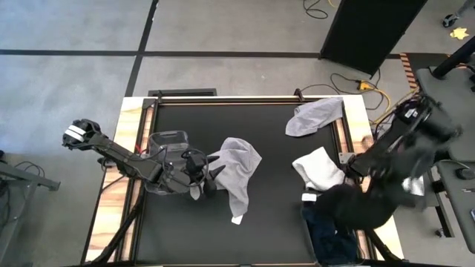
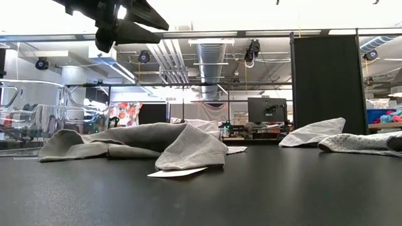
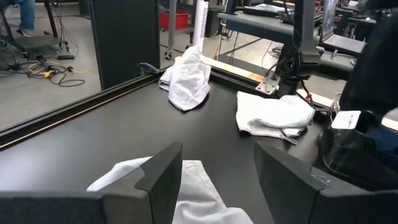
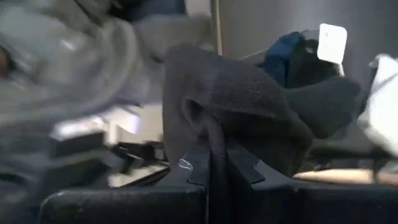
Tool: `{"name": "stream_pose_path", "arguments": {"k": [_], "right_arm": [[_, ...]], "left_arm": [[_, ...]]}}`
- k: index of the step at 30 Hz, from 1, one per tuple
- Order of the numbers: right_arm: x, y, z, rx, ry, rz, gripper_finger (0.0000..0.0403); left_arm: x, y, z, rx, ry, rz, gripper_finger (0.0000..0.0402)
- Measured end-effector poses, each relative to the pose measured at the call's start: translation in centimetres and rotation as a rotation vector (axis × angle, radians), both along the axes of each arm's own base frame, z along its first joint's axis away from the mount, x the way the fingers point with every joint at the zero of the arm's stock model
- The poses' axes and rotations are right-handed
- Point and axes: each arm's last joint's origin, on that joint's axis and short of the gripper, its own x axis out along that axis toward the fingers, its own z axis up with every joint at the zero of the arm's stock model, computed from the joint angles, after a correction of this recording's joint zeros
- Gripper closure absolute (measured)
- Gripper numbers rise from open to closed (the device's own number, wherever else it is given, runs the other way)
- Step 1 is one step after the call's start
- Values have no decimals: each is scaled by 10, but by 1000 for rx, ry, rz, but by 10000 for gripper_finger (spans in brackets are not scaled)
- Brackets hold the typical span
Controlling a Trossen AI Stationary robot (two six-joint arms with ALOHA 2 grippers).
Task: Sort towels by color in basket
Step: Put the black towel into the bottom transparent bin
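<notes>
A light grey towel (image 1: pixel 239 169) lies crumpled mid-table, a white tag at its near end. My left gripper (image 1: pixel 210 175) hovers open just left of it and above it (image 3: pixel 217 174), touching nothing. Another grey towel (image 1: pixel 318 117) lies at the far right, and a white one (image 1: pixel 320 167) nearer on the right. My right gripper (image 1: pixel 355 185) is shut on a black towel (image 1: pixel 360 209), above a heap of dark navy towels (image 1: pixel 334 239) at the near right corner. My right gripper pinches a bunched fold of the black towel (image 4: pixel 214 146) between its two shut fingers, which slant down at it from above. Several layers crowd around the fingers. The towel hangs below them; I cannot tell whether its lower end rests on the dark heap.
A clear plastic container (image 2: pixel 38 116) stands at the table's left, under my left arm (image 1: pixel 126 159). A metal frame rail (image 1: pixel 245 98) runs along the far edge. Bare black tabletop shows along the near middle (image 1: pixel 260 237).
</notes>
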Motion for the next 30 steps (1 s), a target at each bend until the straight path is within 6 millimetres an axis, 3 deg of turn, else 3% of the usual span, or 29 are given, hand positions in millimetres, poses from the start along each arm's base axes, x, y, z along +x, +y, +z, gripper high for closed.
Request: {"name": "stream_pose_path", "arguments": {"k": [11, 15, 22, 30], "right_arm": [[70, 78, -78, -344, 17, 238, 390], [85, 108, -123, -373, 42, 274, 390], [82, 138, -206, -450, 114, 268, 390], [65, 140, -281, -625, 321, 224, 362]], "left_arm": [[0, -1, 0, 18, 15, -18, 217], [0, -3, -1, -2, 22, -76, 217], [-2, -11, -1, -13, 23, -121, 217], [-4, -14, -1, -13, 22, -137, 217]]}}
